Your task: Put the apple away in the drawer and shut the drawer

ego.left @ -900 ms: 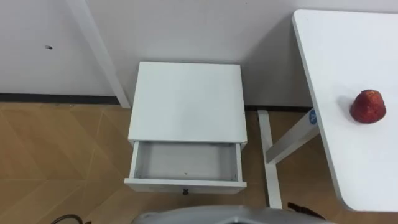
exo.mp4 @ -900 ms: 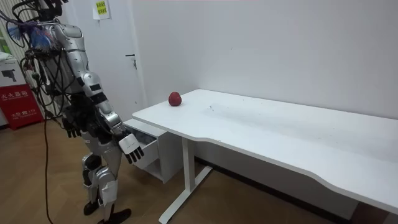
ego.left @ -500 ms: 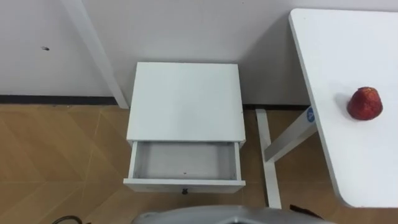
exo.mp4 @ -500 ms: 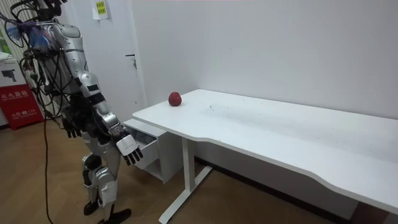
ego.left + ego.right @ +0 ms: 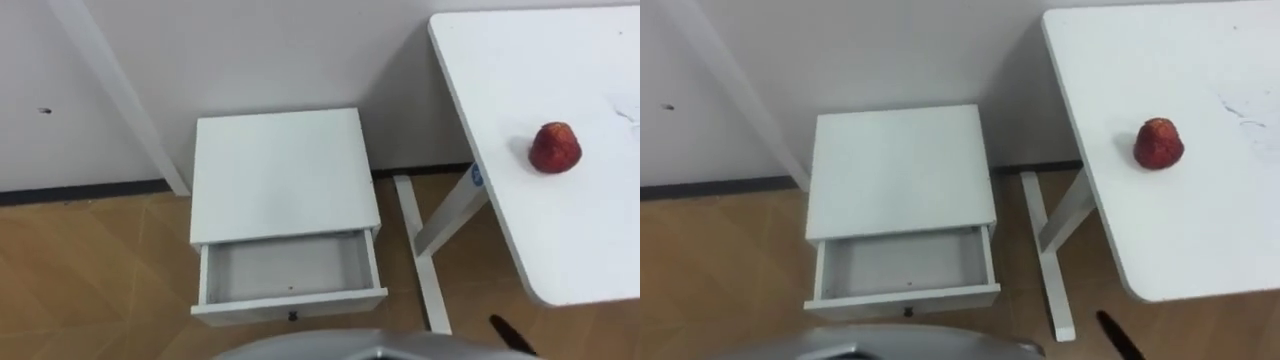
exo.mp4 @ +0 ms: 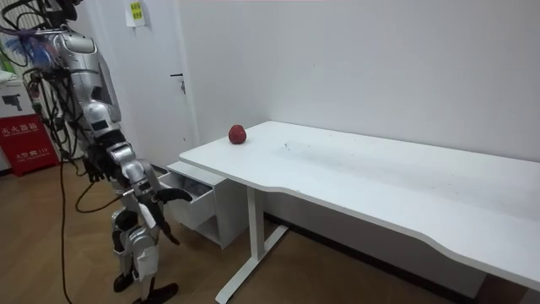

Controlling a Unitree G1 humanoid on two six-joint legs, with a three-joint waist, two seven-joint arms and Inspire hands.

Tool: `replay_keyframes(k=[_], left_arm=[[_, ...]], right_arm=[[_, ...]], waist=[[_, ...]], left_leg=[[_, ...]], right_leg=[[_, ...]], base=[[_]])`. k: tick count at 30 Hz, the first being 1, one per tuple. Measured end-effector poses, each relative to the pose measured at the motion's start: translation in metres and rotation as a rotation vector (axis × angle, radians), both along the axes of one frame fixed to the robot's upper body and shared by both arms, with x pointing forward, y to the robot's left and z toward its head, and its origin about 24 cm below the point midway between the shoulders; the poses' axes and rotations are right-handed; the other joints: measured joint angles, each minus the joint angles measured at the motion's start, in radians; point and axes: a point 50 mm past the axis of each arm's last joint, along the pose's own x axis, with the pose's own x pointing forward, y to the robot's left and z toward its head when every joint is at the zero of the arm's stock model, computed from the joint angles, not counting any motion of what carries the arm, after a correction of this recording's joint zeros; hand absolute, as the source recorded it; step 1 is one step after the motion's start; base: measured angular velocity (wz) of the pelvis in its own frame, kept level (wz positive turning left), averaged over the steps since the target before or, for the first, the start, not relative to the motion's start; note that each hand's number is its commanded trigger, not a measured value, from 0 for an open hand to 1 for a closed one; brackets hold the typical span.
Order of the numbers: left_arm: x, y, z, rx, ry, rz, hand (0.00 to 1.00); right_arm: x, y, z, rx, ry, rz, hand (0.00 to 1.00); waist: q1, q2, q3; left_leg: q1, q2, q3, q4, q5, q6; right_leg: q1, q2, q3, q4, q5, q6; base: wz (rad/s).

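A red apple (image 5: 554, 148) sits near the left end of the white table (image 5: 600, 250), to my right; the room view shows the apple (image 6: 237, 134) at the table's far corner. In front of me a low white cabinet (image 5: 280, 175) stands against the wall, its drawer (image 5: 285, 268) pulled out and empty. My right hand (image 6: 173, 196) reaches forward at hip height, open and holding nothing, just short of the drawer (image 6: 192, 201). One dark fingertip (image 5: 510, 335) shows at the lower right, below the table edge. My left hand (image 6: 93, 169) hangs by my far side.
A white table leg and foot (image 5: 425, 260) stand on the wood floor between cabinet and table. A slanted white bar (image 5: 120, 110) leans along the wall left of the cabinet. A door (image 6: 160, 76) and a red box (image 6: 25, 143) are behind me.
My right hand has shifted a short way and turned, still near the drawer. My head camera has shifted, so cabinet and apple sit further left. Apple and drawer have not moved.
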Motion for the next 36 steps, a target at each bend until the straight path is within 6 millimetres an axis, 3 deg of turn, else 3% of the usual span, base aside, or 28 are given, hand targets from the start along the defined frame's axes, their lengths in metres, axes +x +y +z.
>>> replay_keyframes(k=[3,8,11,15,21,23,26,30,32,36], left_arm=[[0.002,0.005,0.002,0.015,-0.01,-0.001,0.0],[0.001,0.011,0.005,0.035,-0.013,-0.009,0.0],[0.006,0.016,0.007,0.051,-0.022,-0.022,0.0],[0.014,0.019,0.009,0.062,-0.054,-0.033,0.0],[0.018,0.025,0.014,0.098,-0.099,-0.045,0.0],[0.018,0.023,0.014,0.092,-0.099,-0.043,0.0],[0.016,0.021,0.013,0.086,-0.098,-0.042,0.0],[0.02,0.019,0.012,0.079,-0.108,-0.072,0.0],[0.026,0.017,0.011,0.07,-0.118,-0.093,0.0],[0.035,0.01,0.008,0.028,-0.12,-0.159,0.0]], right_arm=[[0.0,-0.01,0.004,-0.015,-0.055,-0.222,0.0],[0.012,-0.021,0.011,-0.006,-0.103,-0.39,0.0],[0.025,-0.029,0.017,-0.001,-0.11,-0.434,0.0],[0.043,-0.046,0.032,-0.026,-0.127,-0.475,0.0],[0.073,-0.099,0.089,-0.205,-0.21,-0.525,0.0],[0.081,-0.118,0.117,-0.338,-0.192,-0.508,0.0],[0.093,-0.132,0.154,-0.511,-0.189,-0.455,0.0],[0.111,-0.14,0.2,-0.827,-0.075,-0.316,0.0],[0.119,-0.136,0.212,-0.953,-0.013,-0.24,0.0],[0.143,-0.122,0.223,-1.147,0.075,-0.037,0.0]], waist=[[-0.021,-0.01,-0.0033],[-0.042,-0.031,-0.0032],[-0.046,-0.049,-0.0036],[-0.054,-0.051,-0.0055],[-0.076,-0.051,-0.0041],[-0.088,-0.053,-0.0044],[-0.091,-0.055,-0.0055],[-0.081,-0.053,-0.0028],[-0.065,-0.05,-0.0041],[-0.029,-0.056,0.0012]], left_leg=[[0.002,0.001,0.006,0.001,0.001,0.0],[-0.001,0.001,0.008,0.001,0.0,0.0],[-0.014,-0.001,0.009,0.007,0.001,0.001],[-0.036,0.001,0.013,0.014,0.0,0.002],[-0.047,-0.001,0.012,0.009,0.001,0.003],[-0.054,-0.002,0.008,0.009,0.002,0.004],[-0.056,-0.002,0.011,-0.001,0.007,0.004],[-0.063,-0.003,0.013,-0.003,0.009,0.004],[-0.075,-0.003,0.01,-0.002,0.009,0.004],[-0.076,-0.003,0.009,0.0,0.01,0.005]], right_leg=[[-0.003,0.001,0.01,0.007,0.0,0.0],[-0.006,-0.001,0.008,0.01,-0.002,0.001],[-0.017,-0.001,0.01,0.012,-0.001,0.001],[-0.045,-0.002,0.008,0.03,-0.001,0.001],[-0.058,-0.003,0.007,0.028,-0.001,0.001],[-0.064,-0.002,0.006,0.027,-0.001,0.001],[-0.072,-0.002,0.005,0.027,-0.001,0.001],[-0.08,-0.002,0.008,0.027,-0.001,0.001],[-0.093,-0.002,0.009,0.028,-0.001,0.001],[-0.096,-0.003,0.008,0.028,-0.001,0.001]], base=[[-0.04],[-0.01],[0.0],[0.0],[-0.01],[0.02],[0.01],[-0.01],[0.0],[0.0]])
